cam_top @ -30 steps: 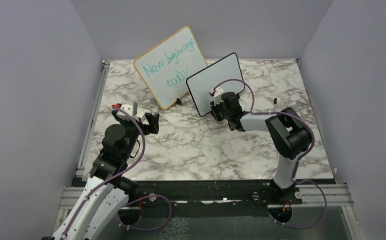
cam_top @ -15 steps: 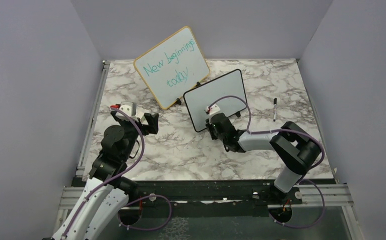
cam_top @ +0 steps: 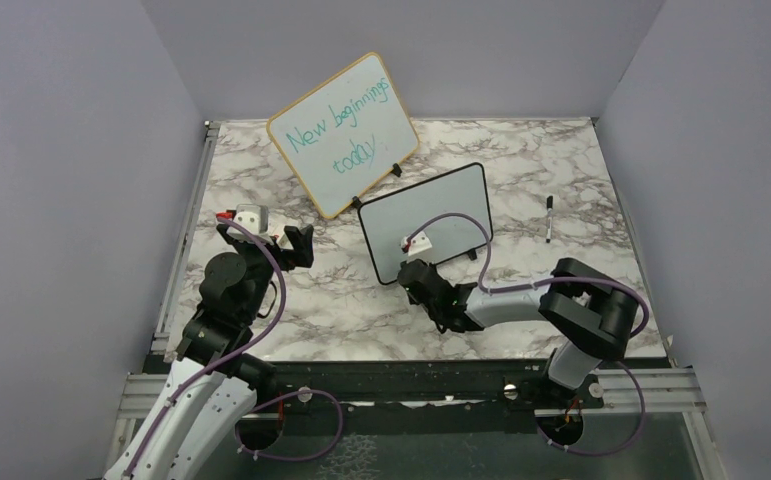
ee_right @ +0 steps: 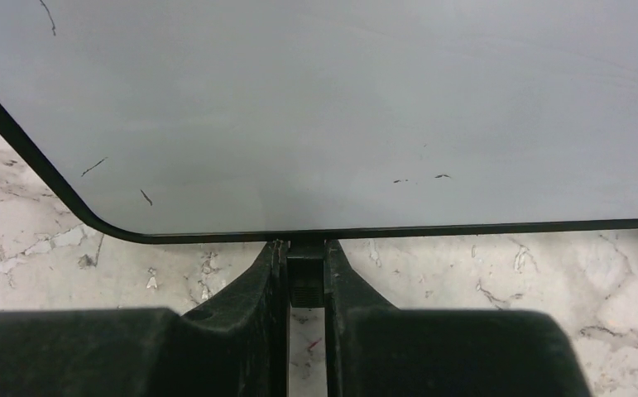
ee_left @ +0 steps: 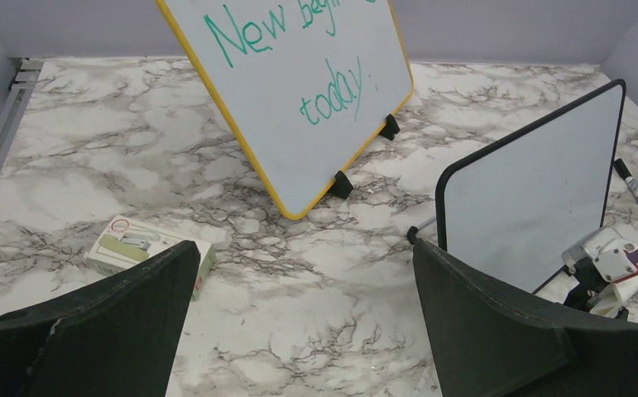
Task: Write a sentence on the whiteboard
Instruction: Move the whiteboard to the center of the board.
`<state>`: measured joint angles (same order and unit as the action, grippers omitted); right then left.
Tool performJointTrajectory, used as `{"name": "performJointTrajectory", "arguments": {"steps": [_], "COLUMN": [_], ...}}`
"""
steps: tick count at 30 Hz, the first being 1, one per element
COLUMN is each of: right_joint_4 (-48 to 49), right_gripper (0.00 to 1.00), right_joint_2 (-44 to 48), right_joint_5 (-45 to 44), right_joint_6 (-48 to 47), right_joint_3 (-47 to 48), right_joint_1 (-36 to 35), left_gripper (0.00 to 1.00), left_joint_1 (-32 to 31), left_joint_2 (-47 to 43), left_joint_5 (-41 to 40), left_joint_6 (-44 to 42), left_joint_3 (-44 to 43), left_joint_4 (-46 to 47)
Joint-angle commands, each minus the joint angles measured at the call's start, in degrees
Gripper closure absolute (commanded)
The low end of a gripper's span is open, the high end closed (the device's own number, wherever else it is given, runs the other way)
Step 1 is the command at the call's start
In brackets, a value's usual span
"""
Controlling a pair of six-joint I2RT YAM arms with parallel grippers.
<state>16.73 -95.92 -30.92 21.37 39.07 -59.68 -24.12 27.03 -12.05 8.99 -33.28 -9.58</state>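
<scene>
The small black-framed whiteboard [cam_top: 426, 222] stands tilted at the table's middle, blank apart from a few stray black marks; no sentence shows on it. It fills the top of the right wrist view [ee_right: 323, 107] and shows at the right of the left wrist view [ee_left: 530, 194]. My right gripper [cam_top: 413, 281] is shut on a black foot [ee_right: 305, 269] at the board's lower edge. My left gripper [cam_top: 299, 243] is open and empty, to the left of the board. A black marker [cam_top: 549, 218] lies on the table right of the board.
A larger wood-framed board [cam_top: 342, 134] with teal handwriting stands at the back, close behind the small board. A small white box [ee_left: 148, 246] lies by my left gripper. Grey walls enclose the marble table [cam_top: 521, 170].
My right gripper has pulled the small whiteboard toward the near edge and slightly left, away from the wood-framed board. The marker came fully into view. The left arm has hardly moved.
</scene>
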Motion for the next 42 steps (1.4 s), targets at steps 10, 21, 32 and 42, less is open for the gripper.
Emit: {"name": "performJointTrajectory", "arguments": {"steps": [10,21,32,42], "right_joint_4": [-11.5,-11.4,-21.4,-39.8], "right_gripper": [0.99,0.76,0.47,0.18], "right_joint_2": [1.8,3.7,14.6,25.4], "right_joint_5": [-3.1,-2.2,-3.9,-15.6], "right_joint_6": [11.8,9.7,5.7,-0.6], "right_joint_3": [-0.3,-0.8,2.6,12.6], "right_joint_1": [-4.6,-4.8,-4.8,-3.3], "left_gripper": [0.01,0.01,0.01,0.01], "left_joint_1": [-0.2,-0.2,-0.4,-0.6], "left_joint_2": [-0.9,-0.7,-2.3,-3.7], "left_joint_5": [-1.4,-1.1,-1.1,-0.7], "left_joint_6": [0.2,0.4,0.8,0.7], "left_joint_3": [-0.2,-0.2,-0.3,0.2], "left_joint_4": [-1.1,-1.1,-1.5,-1.0]}}
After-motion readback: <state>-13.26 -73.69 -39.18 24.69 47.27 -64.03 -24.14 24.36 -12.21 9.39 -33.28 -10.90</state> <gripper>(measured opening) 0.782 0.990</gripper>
